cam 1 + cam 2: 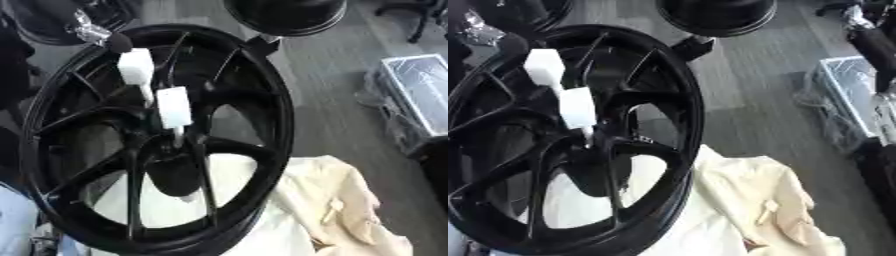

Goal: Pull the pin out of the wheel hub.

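Left hand [116,42]: only a dark rounded part shows at upper left, against the top of the upper white block [136,66]. Clenched or released, cannot tell. Right hand partly seen at the right edge.

Nearest: cream cloth [332,200] bunched under the lower rim of the wheel [282,125]. Wheel is black and stands tilted, spokes meeting at the hub [171,170].

Pin [173,107]: white block handle on a thin shaft that enters the hub just above centre. The upper white block sits above and behind it, roughly in line.

Judgement: take the pin by its handle and draw along the shaft's own line, up and outward. A sideways pull may bind it. The wheel looks free to rock, so pull steadily.
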